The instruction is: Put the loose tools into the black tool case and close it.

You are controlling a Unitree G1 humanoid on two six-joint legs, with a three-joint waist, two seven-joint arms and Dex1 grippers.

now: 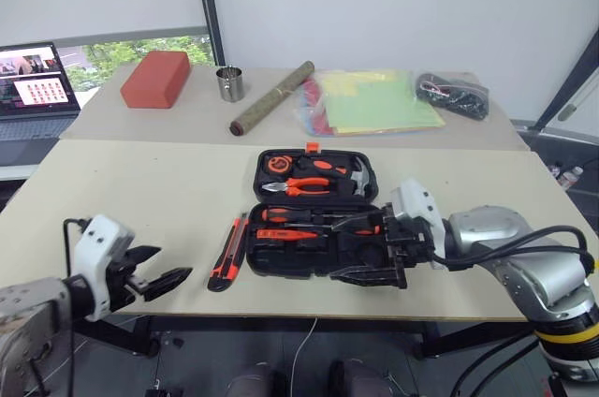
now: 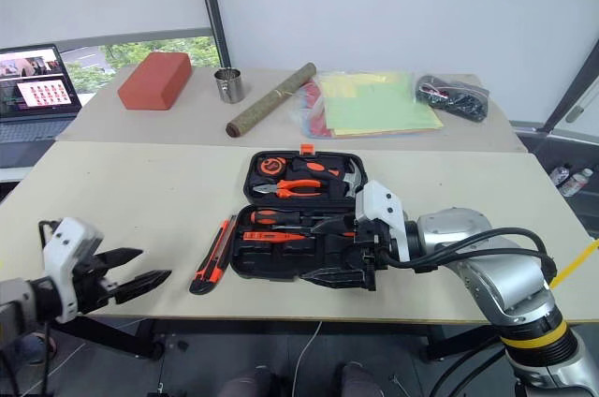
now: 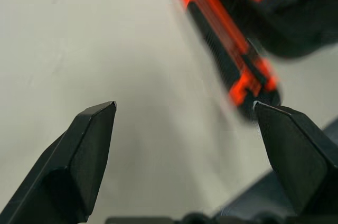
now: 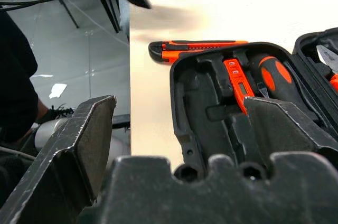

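Fingers apart on both grippers, nothing held; case open, one tool left out.
Left gripper (image 1: 157, 277) hangs at the desk's front edge; right gripper (image 1: 379, 252) hovers over the tool case (image 1: 316, 214) mid-desk. Screwdrivers (image 1: 285, 217) lie inside; utility knife (image 1: 227, 252) lies just beside it, unpacked. Lid not yet closed.

Table (image 1: 140, 200): open case (image 1: 314, 214), knife (image 1: 227, 253)
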